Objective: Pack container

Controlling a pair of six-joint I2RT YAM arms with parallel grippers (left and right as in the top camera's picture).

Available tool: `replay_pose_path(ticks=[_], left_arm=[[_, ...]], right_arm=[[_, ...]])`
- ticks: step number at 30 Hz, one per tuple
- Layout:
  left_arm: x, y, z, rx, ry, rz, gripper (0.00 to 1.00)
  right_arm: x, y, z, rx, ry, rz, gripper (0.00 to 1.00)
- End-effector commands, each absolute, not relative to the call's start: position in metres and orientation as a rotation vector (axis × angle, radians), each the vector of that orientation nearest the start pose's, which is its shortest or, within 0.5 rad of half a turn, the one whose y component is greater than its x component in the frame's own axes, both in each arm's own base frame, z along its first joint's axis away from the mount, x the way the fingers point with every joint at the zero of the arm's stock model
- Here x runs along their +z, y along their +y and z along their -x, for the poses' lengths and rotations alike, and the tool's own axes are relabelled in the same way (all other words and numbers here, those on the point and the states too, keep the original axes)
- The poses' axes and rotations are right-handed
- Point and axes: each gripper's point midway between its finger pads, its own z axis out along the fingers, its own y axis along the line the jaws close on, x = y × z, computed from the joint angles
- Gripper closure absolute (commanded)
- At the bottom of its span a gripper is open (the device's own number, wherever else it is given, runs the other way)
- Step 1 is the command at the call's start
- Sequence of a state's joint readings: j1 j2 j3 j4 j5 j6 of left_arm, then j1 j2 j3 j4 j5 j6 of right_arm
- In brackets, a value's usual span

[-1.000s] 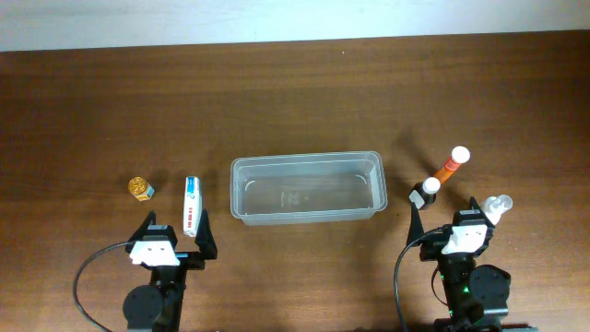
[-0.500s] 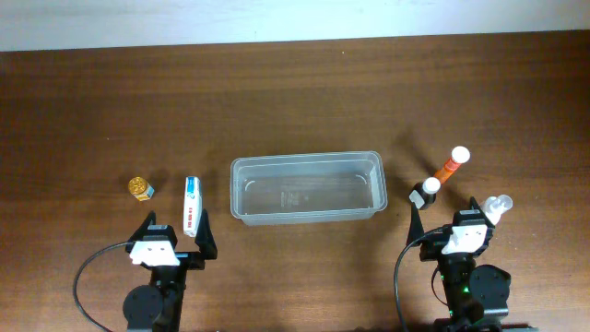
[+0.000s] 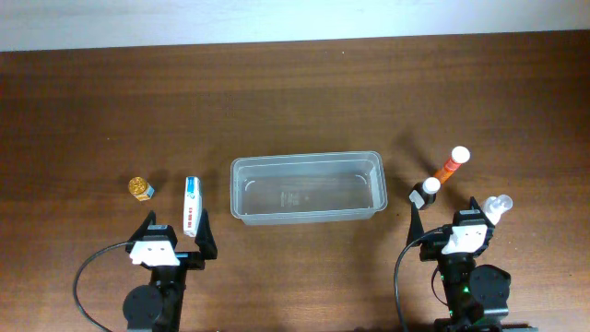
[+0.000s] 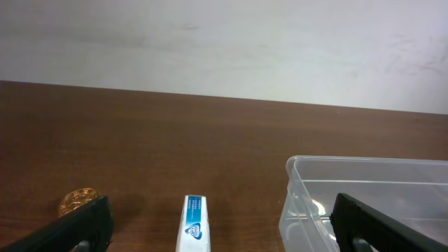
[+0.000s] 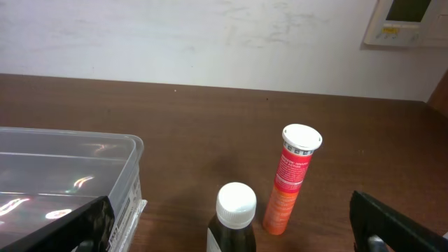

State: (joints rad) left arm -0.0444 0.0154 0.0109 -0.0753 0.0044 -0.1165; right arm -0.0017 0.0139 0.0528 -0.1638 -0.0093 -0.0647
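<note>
The clear plastic container (image 3: 306, 188) sits empty at the table's middle; it also shows in the left wrist view (image 4: 371, 196) and right wrist view (image 5: 63, 175). A white and blue box (image 3: 191, 206) lies left of it, straight ahead of my open left gripper (image 3: 175, 238), also in the left wrist view (image 4: 194, 224). A small gold object (image 3: 140, 188) lies further left. My open right gripper (image 3: 450, 228) sits near a dark bottle with a white cap (image 3: 425, 193), an upright orange tube (image 3: 451, 165) and a small clear bottle (image 3: 498, 207). The dark bottle (image 5: 234, 217) stands between its fingers' line.
A white wall runs behind the table's far edge (image 3: 295, 41). Cables loop from both arm bases near the front edge.
</note>
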Motion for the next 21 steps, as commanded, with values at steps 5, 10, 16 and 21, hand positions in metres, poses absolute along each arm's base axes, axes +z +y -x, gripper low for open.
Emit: replay_pose_path(ticks=[5, 10, 16, 21], left_arm=[[0.156, -0.011, -0.246, -0.115, 1.652, 0.047, 0.00], [0.159, -0.011, -0.246, -0.116, 1.641, 0.047, 0.00], [0.156, -0.012, -0.245, -0.210, 1.659, 0.139, 0.00], [0.172, -0.012, -0.241, -0.208, 1.680, 0.140, 0.00]], right_arm=[[0.155, 0.003, -0.242, -0.037, 1.689, 0.073, 0.02], [0.157, 0.015, -0.242, 0.037, 1.681, 0.117, 0.02], [0.161, 0.015, -0.242, 0.108, 1.670, 0.032, 0.02], [0.198, 0.015, -0.239, 0.107, 1.635, 0.034, 0.02]])
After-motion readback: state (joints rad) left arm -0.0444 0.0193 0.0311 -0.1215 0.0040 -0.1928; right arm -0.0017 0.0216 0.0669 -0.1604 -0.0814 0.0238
